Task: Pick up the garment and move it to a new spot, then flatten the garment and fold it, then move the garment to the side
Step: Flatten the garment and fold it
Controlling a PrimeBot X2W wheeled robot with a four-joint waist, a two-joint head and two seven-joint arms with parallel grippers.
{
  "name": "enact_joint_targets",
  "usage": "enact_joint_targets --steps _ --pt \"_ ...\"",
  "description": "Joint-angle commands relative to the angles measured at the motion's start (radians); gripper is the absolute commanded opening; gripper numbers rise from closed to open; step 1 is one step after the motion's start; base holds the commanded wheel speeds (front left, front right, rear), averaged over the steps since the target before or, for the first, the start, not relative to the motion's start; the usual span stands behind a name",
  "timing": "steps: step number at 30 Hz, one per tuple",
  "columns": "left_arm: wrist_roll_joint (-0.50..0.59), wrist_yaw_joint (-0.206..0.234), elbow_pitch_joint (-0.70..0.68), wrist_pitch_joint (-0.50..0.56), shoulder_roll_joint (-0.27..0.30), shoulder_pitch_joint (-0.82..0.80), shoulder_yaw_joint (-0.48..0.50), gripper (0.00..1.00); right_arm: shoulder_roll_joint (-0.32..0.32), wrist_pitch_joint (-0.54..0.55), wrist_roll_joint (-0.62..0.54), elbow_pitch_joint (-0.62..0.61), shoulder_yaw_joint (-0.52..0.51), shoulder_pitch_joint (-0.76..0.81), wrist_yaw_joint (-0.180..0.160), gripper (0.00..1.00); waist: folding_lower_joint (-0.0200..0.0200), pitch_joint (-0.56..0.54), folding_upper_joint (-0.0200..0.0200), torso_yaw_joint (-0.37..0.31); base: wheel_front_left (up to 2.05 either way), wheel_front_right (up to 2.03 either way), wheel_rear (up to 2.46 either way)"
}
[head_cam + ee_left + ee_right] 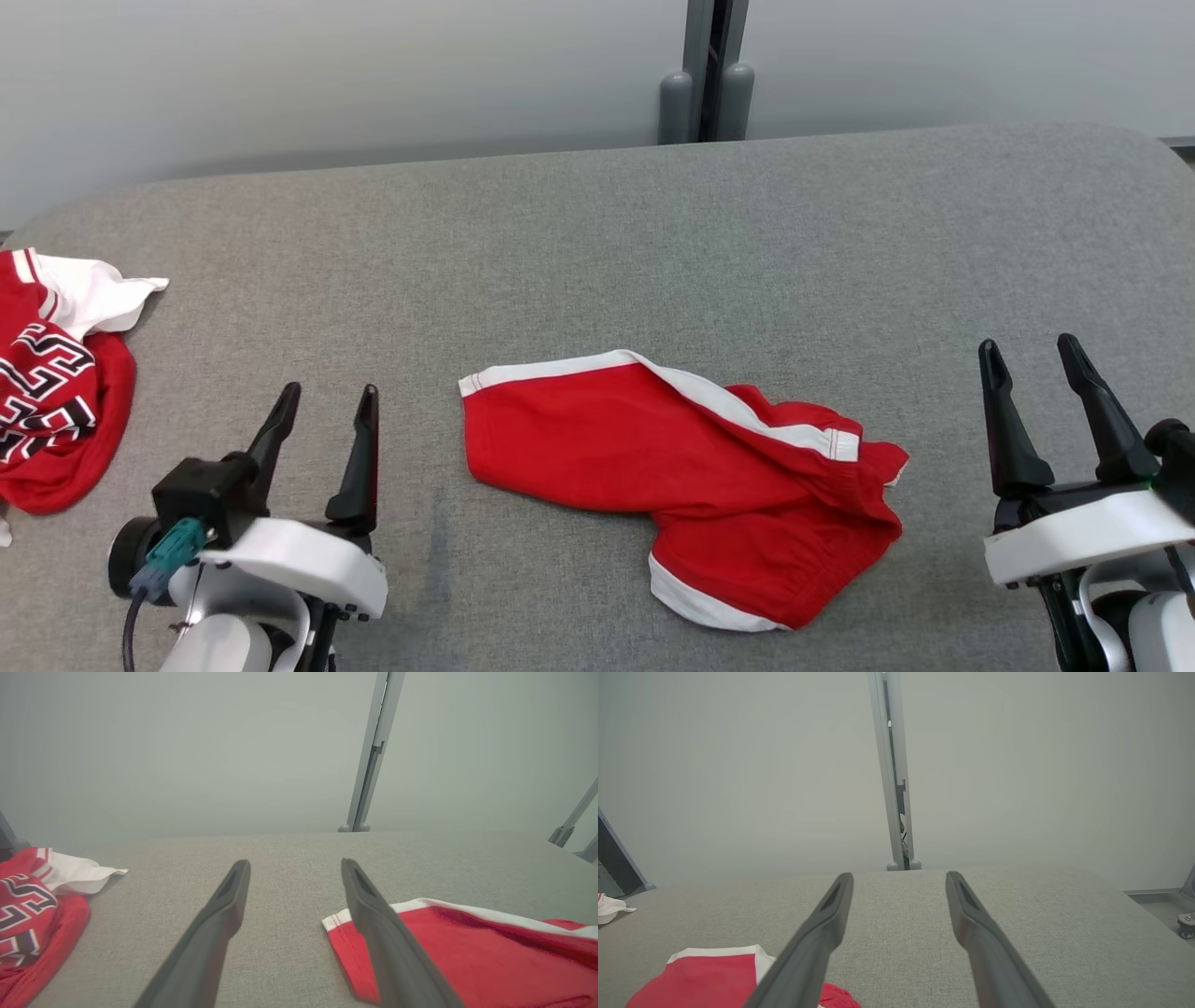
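Observation:
The garment (681, 476) is a pair of red shorts with white side stripes and white hems, lying loosely rumpled on the grey table (597, 252) near its front middle. In the left wrist view the garment (467, 956) lies to the right, one hem corner just behind the right finger. In the right wrist view the garment (705, 980) sits at lower left. My left gripper (327, 401) stands open to the garment's left, holding nothing. My right gripper (1032, 359) stands open to its right, also holding nothing. Both sit apart from the cloth.
A second red and white piece of clothing with black lettering (51, 383) lies bunched at the table's left edge. A grey post (707, 75) rises behind the table's far edge against a pale wall.

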Motion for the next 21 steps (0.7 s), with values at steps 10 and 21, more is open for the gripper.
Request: enact_joint_targets --steps 10,21 --pt "-0.095 -0.153 0.268 0.179 -0.033 -0.209 -0.077 1.0 0.005 -0.038 0.01 0.011 0.029 -0.067 0.0 1.0 0.0 0.111 0.0 -0.061 0.0 0.0 0.0" --pt "-0.162 -0.248 0.497 0.241 -0.041 -0.369 -0.073 1.0 0.015 -0.064 0.024 0.055 0.046 -0.101 0.0 1.0 0.0 0.169 0.0 -0.11 0.0 0.0 0.0"
